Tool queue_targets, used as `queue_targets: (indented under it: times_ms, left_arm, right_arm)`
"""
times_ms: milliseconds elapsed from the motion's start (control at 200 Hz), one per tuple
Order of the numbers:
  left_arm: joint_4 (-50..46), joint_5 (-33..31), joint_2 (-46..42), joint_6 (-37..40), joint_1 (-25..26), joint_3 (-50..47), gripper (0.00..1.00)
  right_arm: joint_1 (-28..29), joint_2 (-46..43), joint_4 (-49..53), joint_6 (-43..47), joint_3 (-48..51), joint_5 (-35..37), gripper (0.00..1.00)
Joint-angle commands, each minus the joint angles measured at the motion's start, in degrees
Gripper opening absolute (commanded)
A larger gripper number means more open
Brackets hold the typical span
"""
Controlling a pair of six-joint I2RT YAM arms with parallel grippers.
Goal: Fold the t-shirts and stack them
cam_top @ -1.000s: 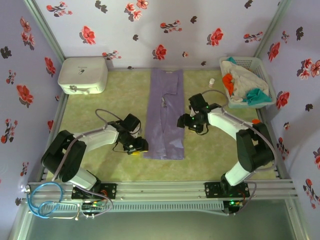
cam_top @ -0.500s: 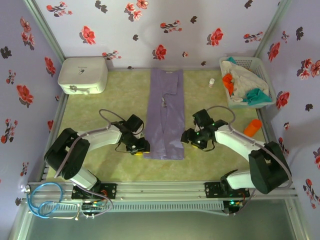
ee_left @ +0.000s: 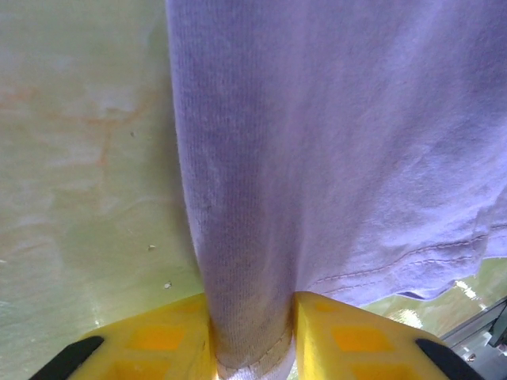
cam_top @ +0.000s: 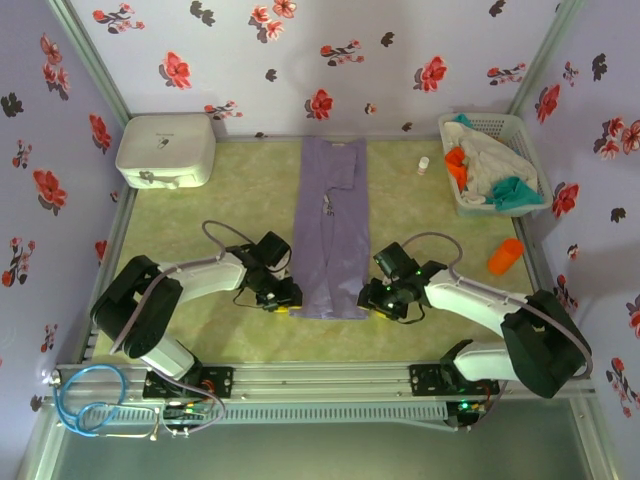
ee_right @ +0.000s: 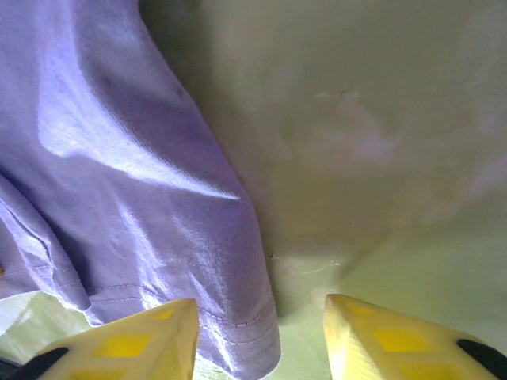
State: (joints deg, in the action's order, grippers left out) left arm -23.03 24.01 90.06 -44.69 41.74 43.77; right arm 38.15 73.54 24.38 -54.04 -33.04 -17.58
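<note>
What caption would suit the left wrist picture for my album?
Left pincer closing on the lavender t-shirt's edge on the green table.

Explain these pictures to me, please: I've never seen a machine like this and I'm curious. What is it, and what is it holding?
These are two robot arms bolted to a table's near edge, each ending in a two-finger gripper. The wide picture comes from a camera above and behind them. The two close-ups come from cameras on the wrists, so the yellow tips are the arms' own fingers. A purple shirt lies flat on the green table, folded into a long strip. The left gripper is closing on the shirt's near left corner. The right gripper stands open around the near right corner, not clamped yet. At the back sit a white box and a basket of more clothes.
</note>
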Motion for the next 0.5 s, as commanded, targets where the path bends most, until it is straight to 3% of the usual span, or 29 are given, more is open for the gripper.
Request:
queue_targets:
  times_ms: [0,495]
  left_arm:
    - [0.7,0.8,0.6,-1.1,0.7,-1.0,0.29]
    - [0.0,-0.7,0.3,-1.8,0.7,-1.6,0.27]
  right_arm:
    - [0.7,-0.3,-1.6,-1.7,0.5,0.8,0.43]
    - [2.4,0.7,-3.5,-2.9,2.1,0.8,0.29]
